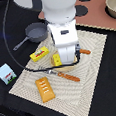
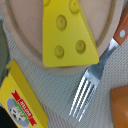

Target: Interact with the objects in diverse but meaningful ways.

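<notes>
Hovering over cheese wedge (image 2: 66,36) on plate (image 2: 27,61), mat centre; my claw is open. Risk: descent clips fork (image 2: 92,82) or yellow box (image 2: 20,105) just beside.

Yellow holed cheese wedge (image 2: 66,37): tip cut by wrist picture's edge; in exterior view mostly hidden behind white arm, only small part showing at 7 o'clock of arm's base.
Round tan plate (image 2: 30,50): cut by edge; partly hidden under arm in exterior view.
Yellow red-labelled box (image 2: 17,102): cut at corner; label print blurred.
Orange-handled fork (image 2: 92,80): handle end cut off.
Orange-brown block (image 2: 120,107): only corner visible.
Gripper: fingers unseen in wrist view.
Small white carton (image 1: 5,73): print too small to read.
</notes>
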